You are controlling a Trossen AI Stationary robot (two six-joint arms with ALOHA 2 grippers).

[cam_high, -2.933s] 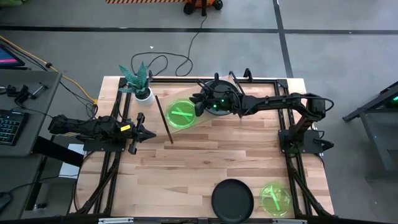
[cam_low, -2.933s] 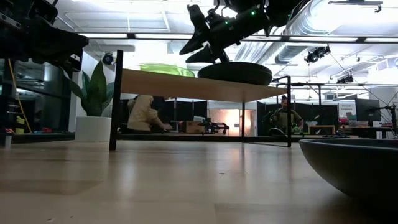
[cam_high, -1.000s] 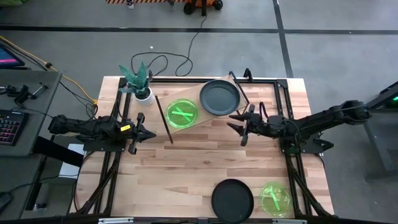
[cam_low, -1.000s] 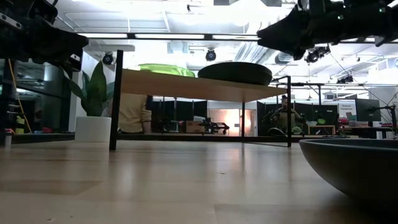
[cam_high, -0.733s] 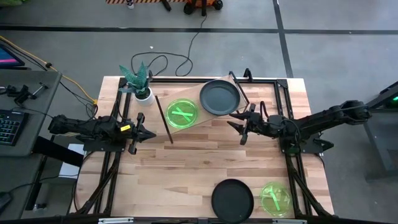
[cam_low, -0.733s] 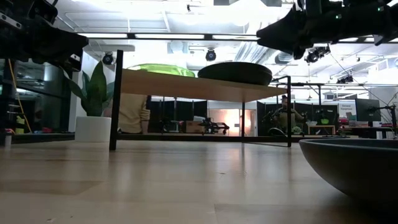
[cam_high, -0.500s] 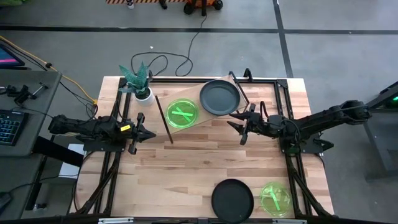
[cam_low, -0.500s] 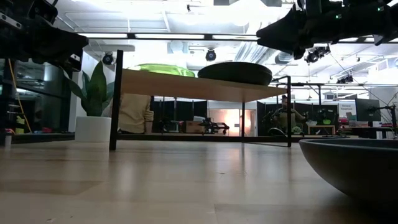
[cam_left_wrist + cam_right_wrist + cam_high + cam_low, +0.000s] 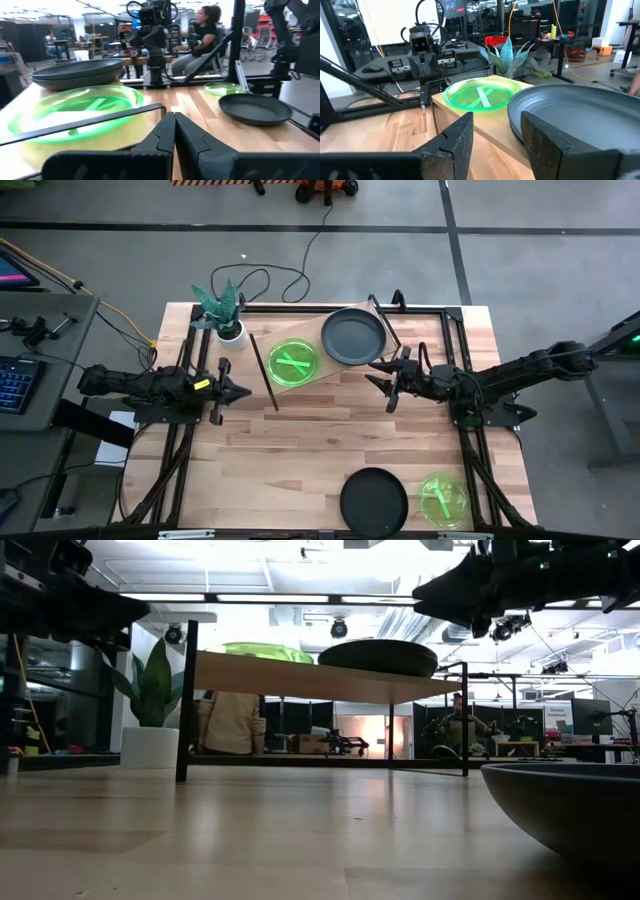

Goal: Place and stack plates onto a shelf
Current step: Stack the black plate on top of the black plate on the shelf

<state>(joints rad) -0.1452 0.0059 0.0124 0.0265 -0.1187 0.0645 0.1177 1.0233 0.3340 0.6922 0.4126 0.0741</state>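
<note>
The shelf (image 9: 300, 387) stands at the table's far middle. On it rest a green plate (image 9: 290, 363) and, to its right, a dark grey plate (image 9: 352, 336). In the left wrist view a second dark rim (image 9: 75, 81) shows under the dark plate. My right gripper (image 9: 386, 381) hangs open and level just off the shelf's near right corner, pointing left, touching nothing. My left gripper (image 9: 240, 392) is shut and level at the shelf's left end, pointing right. Another dark grey plate (image 9: 373, 500) and a green plate (image 9: 442, 498) lie flat at the table's near edge.
A potted plant (image 9: 226, 315) stands at the far left corner beside the shelf. Black frame rails (image 9: 470, 470) run along the table's sides under the arms. Bare wood (image 9: 300, 450) lies between the shelf and the near plates. A person (image 9: 232, 722) sits beyond the table.
My left gripper has hardly moved. My right gripper has drawn back from over the shelf and opened wider. The plates and the shelf have not moved.
</note>
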